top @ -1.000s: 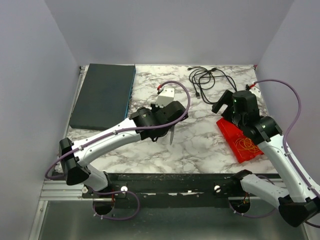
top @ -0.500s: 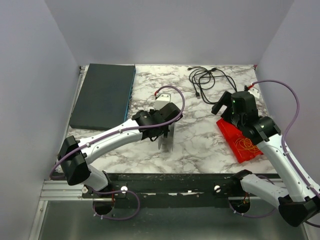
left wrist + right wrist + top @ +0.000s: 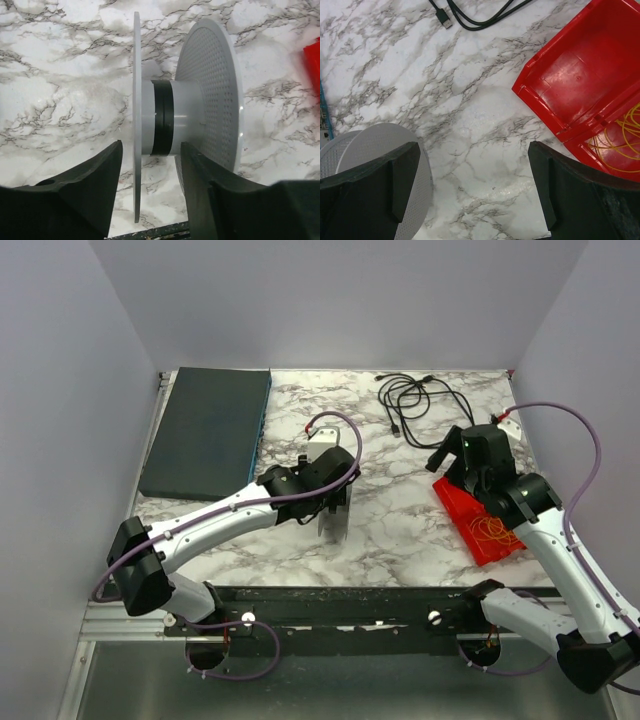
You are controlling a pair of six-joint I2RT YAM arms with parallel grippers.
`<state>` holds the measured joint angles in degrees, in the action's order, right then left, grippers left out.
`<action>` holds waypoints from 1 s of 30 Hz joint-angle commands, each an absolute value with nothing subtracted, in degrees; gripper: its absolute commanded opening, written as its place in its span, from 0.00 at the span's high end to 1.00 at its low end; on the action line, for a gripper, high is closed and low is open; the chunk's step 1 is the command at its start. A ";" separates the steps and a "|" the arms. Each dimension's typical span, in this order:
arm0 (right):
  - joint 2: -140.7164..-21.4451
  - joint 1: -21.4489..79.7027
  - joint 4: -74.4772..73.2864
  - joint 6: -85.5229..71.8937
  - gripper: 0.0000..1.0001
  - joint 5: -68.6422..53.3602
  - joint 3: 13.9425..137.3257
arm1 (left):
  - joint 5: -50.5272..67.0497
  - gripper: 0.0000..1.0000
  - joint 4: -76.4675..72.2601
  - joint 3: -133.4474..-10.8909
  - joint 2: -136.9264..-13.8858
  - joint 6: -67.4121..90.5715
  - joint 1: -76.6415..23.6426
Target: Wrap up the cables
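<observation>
1. Your left gripper [image 3: 150, 150] has its two fingers [image 3: 75, 190] apart. They stand on either side of a grey spool [image 3: 205, 100], and the thin near disc of the spool passes between them. A gap shows between the left finger and this disc. Whether the right finger touches the hub, you cannot tell.
2. The spool stands on the edges of its discs on the marble table [image 3: 400, 530], near the middle. Its discs are perforated and its hub carries a black band.
3. Your right gripper [image 3: 474, 150] has its fingers [image 3: 580, 195] spread wide, with only table surface between them.
4. Just right of this gripper lies a red bin [image 3: 580, 85], set at an angle near the right edge of the table. A ridge divides it in two parts.
5. The cables [image 3: 620, 135] lie in the near part of the bin, well apart from the spool. They are very thin yellow-orange strands in loose, tangled loops.
6. A thicker black cord [image 3: 415, 400] with plugs lies in loops at the far side of the table, outside the bin.
7. A dark flat box [image 3: 205, 430] lies at the far left of the table.
8. The left arm reaches from the near left base across to the middle, with its wrist bent down over the spool.
9. The right arm rises from the near right base and runs along the right side. Its head hangs over the far end of the bin.
</observation>
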<state>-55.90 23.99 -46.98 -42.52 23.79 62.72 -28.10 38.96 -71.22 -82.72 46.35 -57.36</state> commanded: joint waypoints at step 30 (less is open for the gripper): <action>-66.18 -14.26 -49.90 -45.92 0.52 16.35 58.89 | -18.94 0.31 30.64 -68.04 -71.39 39.46 -55.47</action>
